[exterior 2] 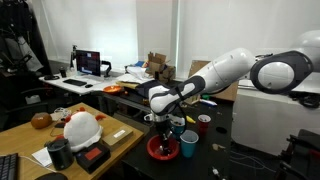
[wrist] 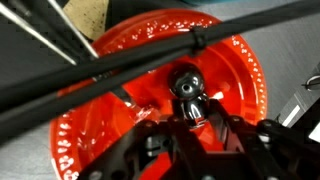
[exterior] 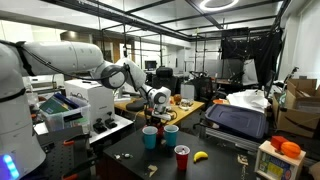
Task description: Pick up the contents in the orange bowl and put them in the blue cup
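tool [wrist: 190, 135]: dark metal frame at 6 o'clock in the wrist view, hanging directly over the bowl; its fingers are partly spread.
contents [wrist: 185, 85]: one small, dark, glossy, rounded piece and a clear, shiny one at the bowl's centre, just at 12 o'clock of the tool.
orange bowl [wrist: 235, 90]: shallow, round, shiny orange-red, with a white dotted pattern around the rim; it stands on the black table [exterior 2: 240, 165].
blue cup [exterior 2: 188, 146]: smooth, upright, just beside the bowl at its 3 o'clock in an exterior view.

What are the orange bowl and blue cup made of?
The orange bowl looks like glossy plastic, maybe glazed ceramic: light glints on its smooth surface, white dots ring the rim. The blue cup seems plain plastic, evenly coloured; too small to be sure.
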Tool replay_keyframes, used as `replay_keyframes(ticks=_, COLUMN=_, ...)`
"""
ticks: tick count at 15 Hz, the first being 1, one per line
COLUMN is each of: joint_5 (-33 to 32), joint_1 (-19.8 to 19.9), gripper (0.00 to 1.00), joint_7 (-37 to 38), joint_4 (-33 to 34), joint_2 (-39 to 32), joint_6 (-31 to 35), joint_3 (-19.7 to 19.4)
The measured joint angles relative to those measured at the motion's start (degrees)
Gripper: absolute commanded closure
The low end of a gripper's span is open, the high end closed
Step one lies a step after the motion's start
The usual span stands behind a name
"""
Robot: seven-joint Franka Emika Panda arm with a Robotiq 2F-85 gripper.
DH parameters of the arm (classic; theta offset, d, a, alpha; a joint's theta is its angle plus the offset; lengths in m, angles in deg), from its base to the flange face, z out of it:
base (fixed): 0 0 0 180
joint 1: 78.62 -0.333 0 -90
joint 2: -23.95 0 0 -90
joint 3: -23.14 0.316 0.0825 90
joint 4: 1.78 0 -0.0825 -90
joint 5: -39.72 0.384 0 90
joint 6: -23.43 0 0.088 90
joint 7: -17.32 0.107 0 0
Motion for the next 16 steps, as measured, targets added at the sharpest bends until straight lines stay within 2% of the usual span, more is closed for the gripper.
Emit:
replay_keyframes(ticks=2, joint_5=0.07, joint_1=0.11, gripper=1.0, joint_7=-0.48, joint_4=0.06, joint_2=0.08, joint_6=-0.01, joint_3=0.29)
replay_keyframes(ticks=15, joint_5=0.5, joint_1=0.33, gripper=1.0, joint_7=0.3, joint_4=0.76, joint_2=0.21, joint_6=-0.89, joint_3=1.11)
replay_keyframes(ticks=16, joint_5=0.59, joint_1=0.28, gripper=0.92, joint_7=0.78, joint_4=0.81, joint_2=0.28, joint_6=-0.96, joint_3=1.11)
